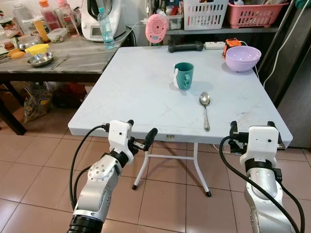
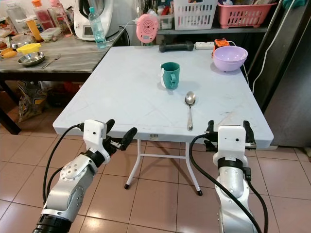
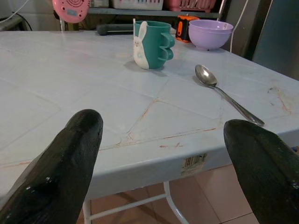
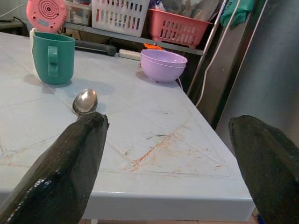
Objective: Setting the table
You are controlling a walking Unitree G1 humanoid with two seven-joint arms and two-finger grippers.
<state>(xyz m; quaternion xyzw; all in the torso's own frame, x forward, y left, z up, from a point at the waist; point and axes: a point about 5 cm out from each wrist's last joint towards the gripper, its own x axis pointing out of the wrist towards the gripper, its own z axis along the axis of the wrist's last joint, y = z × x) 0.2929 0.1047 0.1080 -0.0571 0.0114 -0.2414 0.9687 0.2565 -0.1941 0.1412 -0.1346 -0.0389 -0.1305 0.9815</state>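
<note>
A white folding table (image 1: 126, 92) is seen ahead, standing on a tiled floor (image 1: 43, 160). A teal mug (image 1: 184, 75) is placed upright near the middle of the tabletop. A metal spoon (image 1: 205, 109) is laid just beside the mug, on the near right side, with its bowl toward the mug and its handle directed toward the near edge. A lilac bowl (image 1: 242, 58) is set at the far right corner, well apart from the spoon.

The left gripper (image 1: 141, 136) is held in front of the table's near edge, above the tabletop level; its fingers (image 3: 60, 172) are spread wide and nothing is held between them. The right gripper (image 2: 227, 132) is held at the near right corner of the table; its fingers (image 4: 65, 172) are likewise spread wide, with nothing grasped.

A wooden side table (image 1: 82, 58) is noted to the left, carrying a water bottle (image 1: 105, 28) and a steel dish (image 1: 40, 59).
</note>
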